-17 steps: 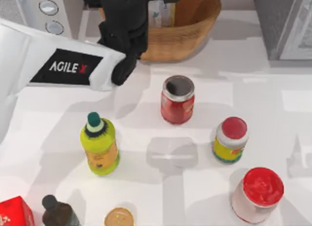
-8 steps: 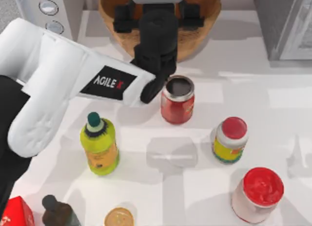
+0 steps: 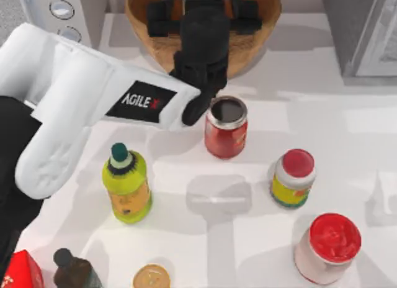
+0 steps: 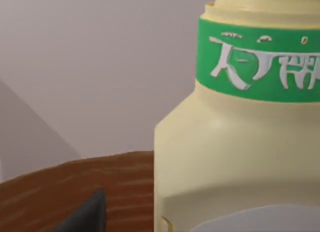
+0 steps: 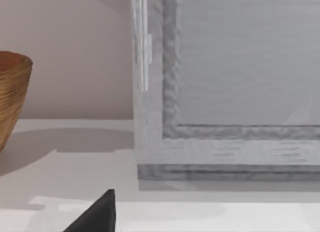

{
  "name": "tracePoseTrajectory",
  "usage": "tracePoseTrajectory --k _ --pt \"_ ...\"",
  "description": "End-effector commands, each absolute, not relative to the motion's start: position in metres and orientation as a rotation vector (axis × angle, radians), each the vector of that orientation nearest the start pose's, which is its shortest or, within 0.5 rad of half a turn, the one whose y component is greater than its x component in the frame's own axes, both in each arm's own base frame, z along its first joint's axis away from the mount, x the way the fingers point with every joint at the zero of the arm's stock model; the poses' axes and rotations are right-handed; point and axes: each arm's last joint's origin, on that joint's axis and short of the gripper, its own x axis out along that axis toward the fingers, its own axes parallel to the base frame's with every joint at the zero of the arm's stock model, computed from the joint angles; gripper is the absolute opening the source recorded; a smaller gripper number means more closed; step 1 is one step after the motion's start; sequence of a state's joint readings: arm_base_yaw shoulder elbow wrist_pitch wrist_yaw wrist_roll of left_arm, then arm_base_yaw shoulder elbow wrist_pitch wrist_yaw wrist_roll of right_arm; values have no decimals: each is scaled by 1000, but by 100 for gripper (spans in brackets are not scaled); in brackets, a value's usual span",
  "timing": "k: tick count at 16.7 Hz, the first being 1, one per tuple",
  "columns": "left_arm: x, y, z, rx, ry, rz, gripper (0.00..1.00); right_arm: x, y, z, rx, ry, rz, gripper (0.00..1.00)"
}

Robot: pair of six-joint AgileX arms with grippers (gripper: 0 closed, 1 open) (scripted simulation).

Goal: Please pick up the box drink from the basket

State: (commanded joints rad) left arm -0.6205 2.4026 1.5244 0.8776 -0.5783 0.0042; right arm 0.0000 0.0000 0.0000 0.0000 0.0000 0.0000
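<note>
Box drink point(image 4: 235, 157): cream-yellow carton with a green band of white characters near the top and a pale grey patch low on its face; close up at right of left wrist view.
Box drink, place: upright, with the brown weave of the basket point(image 4: 75, 182) beside and below it.
Basket point(image 3: 251, 49): round, woven, light brown; top centre of top view.
Left gripper point(image 3: 203, 18): black, over the basket's inside, on the white arm reaching in from the left.
Left gripper, grip: cannot tell whether open or closed.
Right gripper point(image 5: 97, 217): dark tip low in right wrist view, facing a grey appliance point(image 5: 225, 92); grip cannot tell.
Count, jars: three. Red jar point(image 3: 226, 126) mid-frame, just below the left wrist; red-lidded yellow jar point(image 3: 293, 178) to its lower right; red-lidded white jar point(image 3: 327, 247) at lower right.
Count, bottles: two. Yellow-green bottle point(image 3: 127, 185) left of centre; dark bottle point(image 3: 71, 269) at lower left.
Count, others: one red box point(image 3: 18, 272) in lower-left corner; one tan lid point(image 3: 151, 277) at bottom edge.
</note>
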Motion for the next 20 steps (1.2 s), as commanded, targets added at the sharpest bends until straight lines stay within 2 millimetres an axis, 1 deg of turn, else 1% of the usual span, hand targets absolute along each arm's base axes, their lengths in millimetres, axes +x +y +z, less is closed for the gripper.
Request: tracePoseTrajectory --k 5,7,9,12,20 --pt "464 -283 127 -5 6 -14 100 106 -1 160 0 0 0 100" --pt "472 -283 127 -5 6 -14 100 106 -1 160 0 0 0 100" --pt "476 -283 127 -5 6 -14 100 106 -1 160 0 0 0 100" --pt "476 -283 127 -5 6 -14 100 106 -1 160 0 0 0 100" --pt "476 -283 127 -5 6 -14 40 106 -1 160 0 0 0 100"
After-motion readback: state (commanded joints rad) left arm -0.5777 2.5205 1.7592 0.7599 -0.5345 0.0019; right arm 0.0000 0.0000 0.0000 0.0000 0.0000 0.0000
